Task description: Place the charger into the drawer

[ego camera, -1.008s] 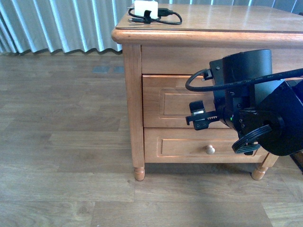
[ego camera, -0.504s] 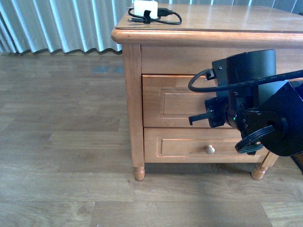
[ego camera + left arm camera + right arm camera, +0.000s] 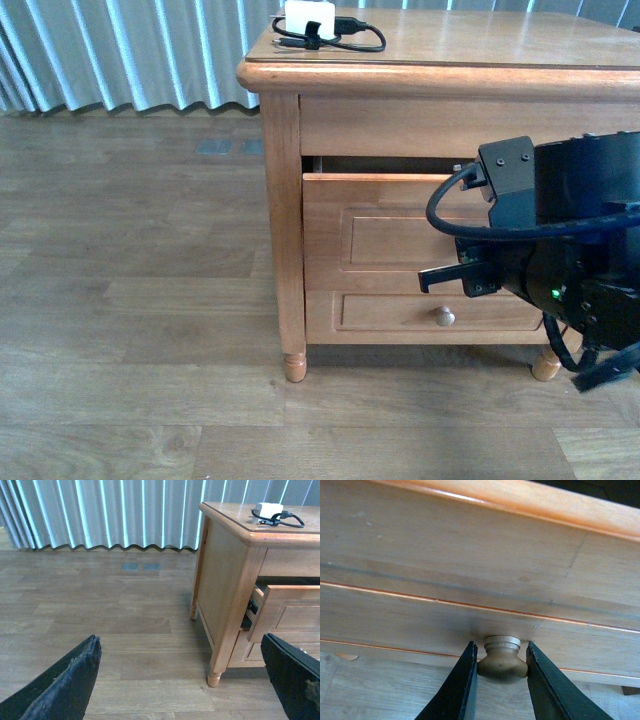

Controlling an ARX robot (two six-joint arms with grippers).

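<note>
From the front, the charger (image 3: 308, 20), a white block with a thin black cable looped beside it, lay on the glossy top of the wooden cabinet (image 3: 280, 200). Below it the drawer (image 3: 380, 235) stood partly out, its panelled light-brown front half hidden by my bulky black right arm (image 3: 560, 250). My left wrist camera showed my left gripper (image 3: 180, 680) spread wide above the plank floor (image 3: 100, 615), its dark scuffed fingers (image 3: 65, 685) touching nothing. My right wrist camera showed my right gripper (image 3: 501, 652) clamped on the drawer's round pale knob (image 3: 502, 661), one tapered black fingertip against each side, before smooth grained wood.
</note>
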